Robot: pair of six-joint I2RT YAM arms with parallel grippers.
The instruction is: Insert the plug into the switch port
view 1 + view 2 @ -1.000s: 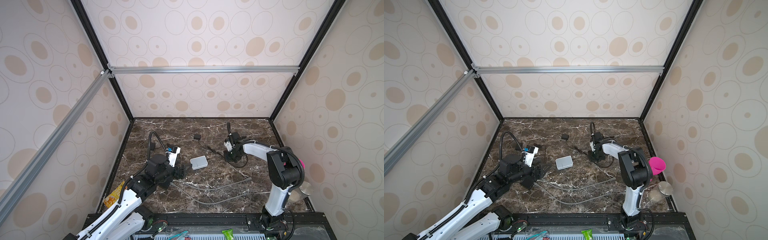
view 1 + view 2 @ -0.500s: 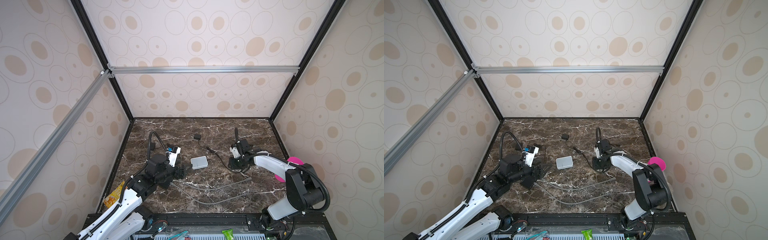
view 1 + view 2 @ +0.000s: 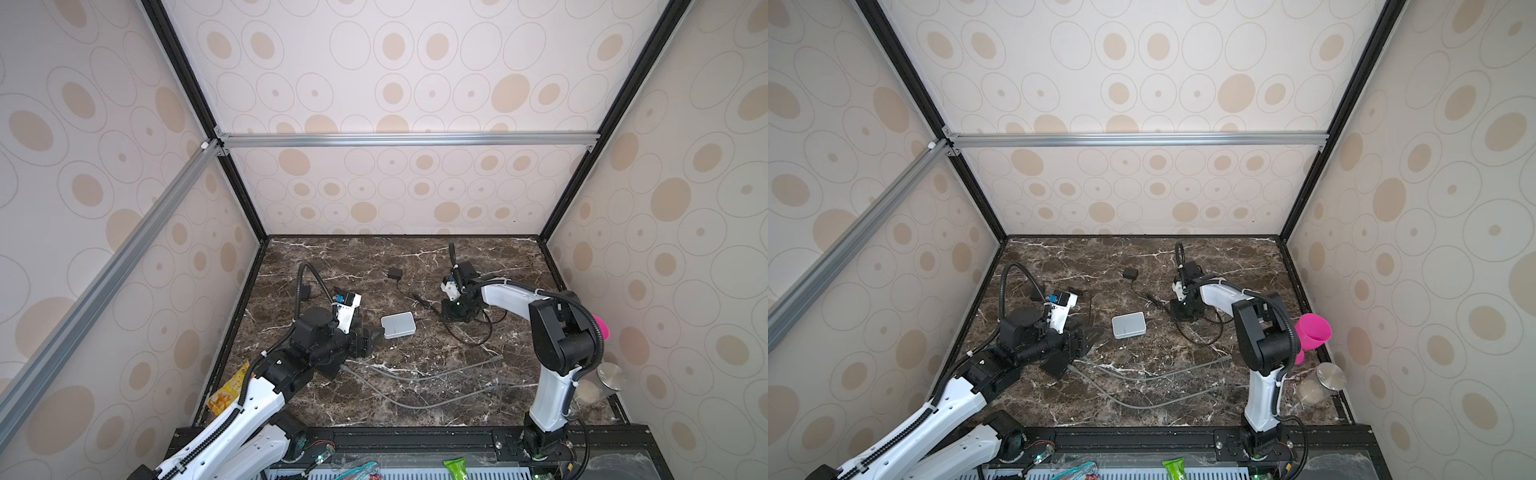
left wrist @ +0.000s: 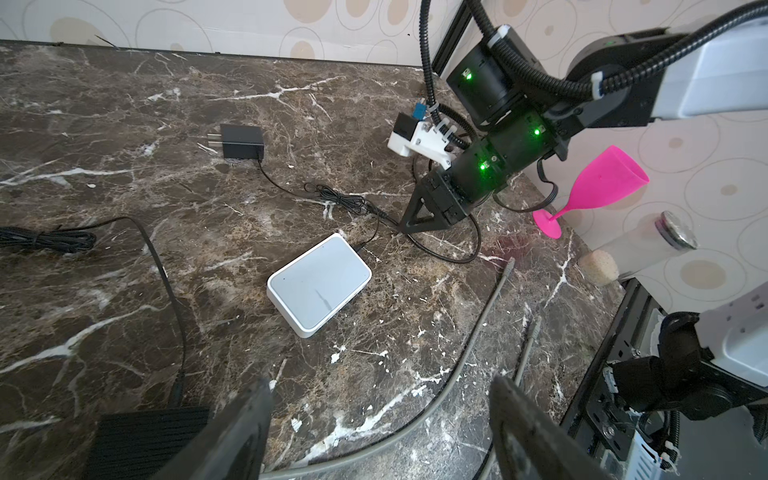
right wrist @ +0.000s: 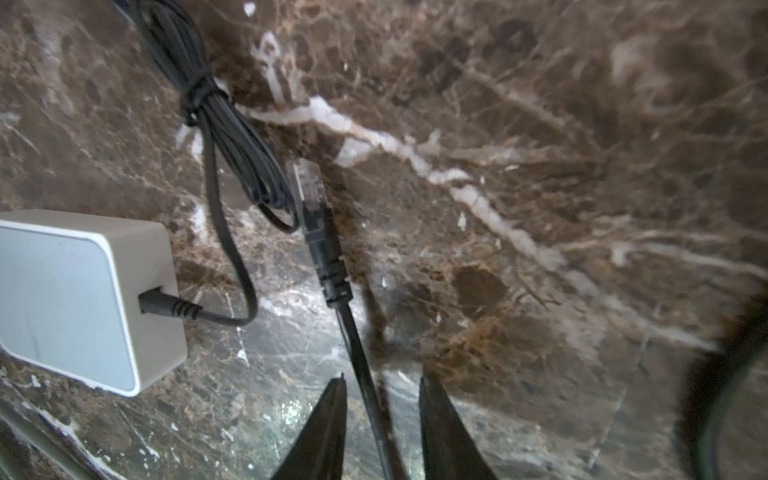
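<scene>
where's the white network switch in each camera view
Top view: network switch near centre, in the lower half.
Top view: network switch just left of centre, same height.
Left wrist: mid-picture, lying flat.
Right wrist: at the frame edge, partly cut off, beside the ethernet plug.
Shared landmark: the black power cord plugged into its side; thin in both top views.

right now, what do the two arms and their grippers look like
Both arms have white shells, left arm and right arm, with black joint housings and black ribbed cable conduit. Each wrist carries a white camera mount. The right wrist joints show green lights. The left gripper and right gripper have black tapered fingers.
</scene>
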